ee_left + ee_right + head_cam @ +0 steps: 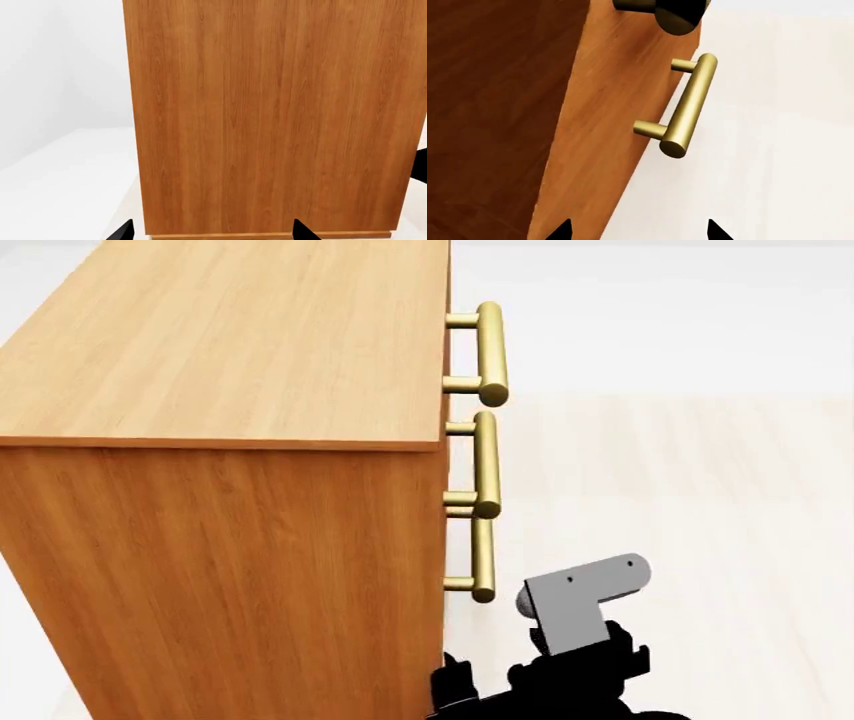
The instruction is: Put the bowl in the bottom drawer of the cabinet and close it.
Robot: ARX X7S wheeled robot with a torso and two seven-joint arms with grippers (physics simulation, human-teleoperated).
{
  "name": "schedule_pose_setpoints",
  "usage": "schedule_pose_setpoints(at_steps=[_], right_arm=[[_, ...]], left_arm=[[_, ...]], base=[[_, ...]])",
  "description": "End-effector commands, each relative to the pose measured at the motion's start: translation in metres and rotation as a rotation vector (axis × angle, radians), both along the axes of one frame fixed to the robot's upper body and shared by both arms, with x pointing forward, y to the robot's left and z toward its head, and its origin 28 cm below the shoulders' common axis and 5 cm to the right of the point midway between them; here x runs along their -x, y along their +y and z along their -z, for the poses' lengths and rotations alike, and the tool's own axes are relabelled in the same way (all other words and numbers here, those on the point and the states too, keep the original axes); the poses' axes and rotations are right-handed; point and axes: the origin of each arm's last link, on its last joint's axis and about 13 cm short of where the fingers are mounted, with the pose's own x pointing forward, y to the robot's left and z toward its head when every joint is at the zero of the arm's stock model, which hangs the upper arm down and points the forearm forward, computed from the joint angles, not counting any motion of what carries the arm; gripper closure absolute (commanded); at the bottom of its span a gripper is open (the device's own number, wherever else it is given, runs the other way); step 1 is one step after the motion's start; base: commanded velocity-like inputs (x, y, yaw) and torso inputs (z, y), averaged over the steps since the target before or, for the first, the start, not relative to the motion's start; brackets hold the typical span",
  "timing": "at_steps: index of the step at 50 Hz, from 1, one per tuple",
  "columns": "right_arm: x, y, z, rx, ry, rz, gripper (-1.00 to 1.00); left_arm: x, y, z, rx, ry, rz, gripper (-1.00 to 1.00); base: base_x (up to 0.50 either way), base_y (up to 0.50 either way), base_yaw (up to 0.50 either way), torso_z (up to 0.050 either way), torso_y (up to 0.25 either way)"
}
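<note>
The right gripper (637, 231) shows only as 2 dark fingertips (562, 231) at the edge of the right wrist view, spread well apart with nothing between them. Ahead of those tips, across the open gap, stands the corner of the cabinet (594, 125), and just beyond the corner a brass bar handle (690, 107) juts from a drawer front (610, 150) on 2 short posts; the tips are near it but do not touch it. I cannot tell from this view alone which drawer the handle belongs to.

In the head view the right arm's grey bracket (583, 602) and dark wrist sit low beside the cabinet's front edge, just beside the handle of the bottom drawer (482, 560), the lowest of 3 stacked brass bars. All 3 drawers look flush with the cabinet front.

The left gripper (210, 231) likewise shows 2 dark fingertips (123, 232), set wide apart and holding nothing. Straight ahead of them is a plain wood-grain side panel of the cabinet, with pale floor (60, 190) off to one side.

The bowl is in none of the views.
</note>
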Motion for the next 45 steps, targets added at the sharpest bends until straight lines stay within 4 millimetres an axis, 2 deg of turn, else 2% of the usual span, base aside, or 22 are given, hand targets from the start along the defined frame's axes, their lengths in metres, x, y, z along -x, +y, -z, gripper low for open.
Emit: schedule_pose_setpoints(at_steps=[1, 6, 11, 17, 21, 29, 39, 45], right_arm=[[-0.003, -0.005, -0.015, -0.175, 0.045, -0.188, -1.00], [-0.001, -0.013, -0.022, -0.211, 0.039, -0.245, -1.00], [-0.003, -0.020, -0.023, -0.212, 0.036, -0.201, -1.00], [-0.005, -0.033, -0.016, -0.058, 0.004, 0.024, -1.00], [0.001, -0.043, -0.018, 0.053, -0.054, 0.130, -1.00], [0.015, -0.055, -0.023, 0.063, -0.080, 0.190, -1.00], [0.025, -0.070, -0.021, 0.091, -0.137, 0.315, -1.00], [0.037, -0.075, -0.031, 0.110, -0.189, 0.399, -1.00]], left_arm=[[0.000, 0.000, 0.000, 0.001, 0.000, -0.003, -1.00], [0.000, 0.000, 0.000, 0.001, 0.001, -0.004, -1.00], [0.000, 0.000, 0.000, 0.001, 0.001, -0.005, -1.00], [0.000, 0.000, 0.000, -0.001, 0.002, -0.003, -1.00], [0.000, 0.001, -0.001, 0.004, 0.002, -0.004, -1.00], [0.003, 0.000, -0.002, -0.017, 0.003, 0.010, -1.00], [0.006, 0.001, -0.016, -0.028, -0.023, 0.038, -1.00], [0.008, 0.003, -0.026, -0.034, -0.036, 0.070, -1.00]], base=[[0.00, 0.00, 0.00, 0.000, 0.000], [0.00, 0.00, 0.00, 0.000, 0.000], [0.00, 0.00, 0.00, 0.000, 0.000], [0.00, 0.00, 0.00, 0.000, 0.000], [0.00, 0.00, 0.00, 0.000, 0.000], [0.00, 0.00, 0.00, 0.000, 0.000], [0.00, 0.00, 0.00, 0.000, 0.000], [0.00, 0.00, 0.00, 0.000, 0.000]])
